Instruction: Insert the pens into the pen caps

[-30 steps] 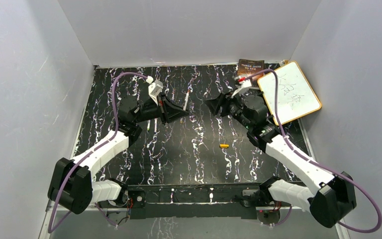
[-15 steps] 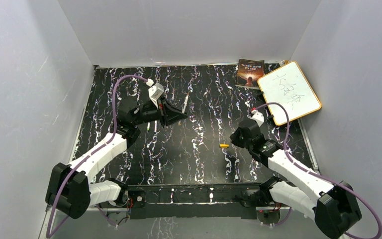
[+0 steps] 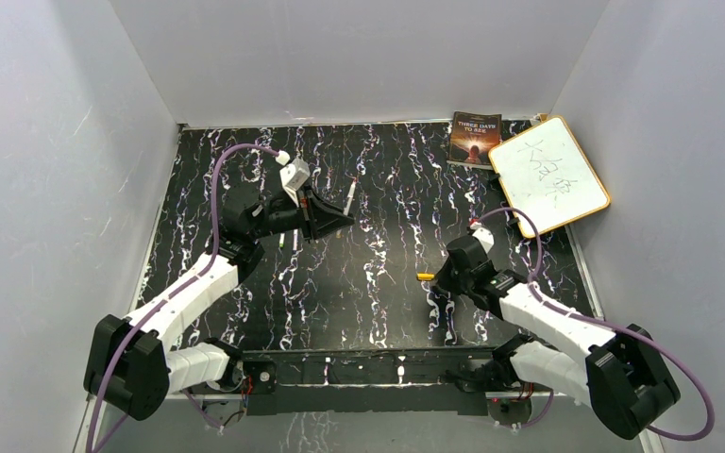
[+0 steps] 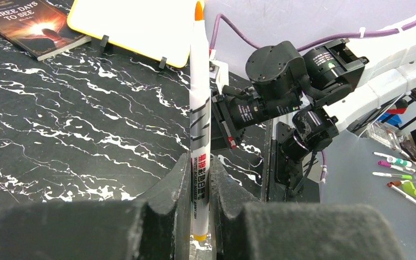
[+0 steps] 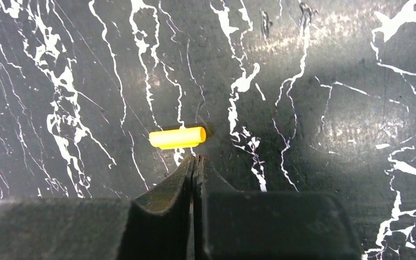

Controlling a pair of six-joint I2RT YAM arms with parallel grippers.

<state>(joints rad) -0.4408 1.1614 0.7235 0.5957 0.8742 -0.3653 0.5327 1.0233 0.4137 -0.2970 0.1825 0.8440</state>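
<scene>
Bright, even light overhead; the glossy black white-veined marble counter [image 5: 330, 124] throws back a pale sheen. Up close, the right hand [image 5: 196, 161] looks blurry.

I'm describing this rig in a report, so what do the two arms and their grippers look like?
Both arms match: the left arm and right arm have white link shells with bulky black joint housings, and a purple cable loops along each. The left gripper and right gripper have matte black, wedge-shaped fingers.
</scene>
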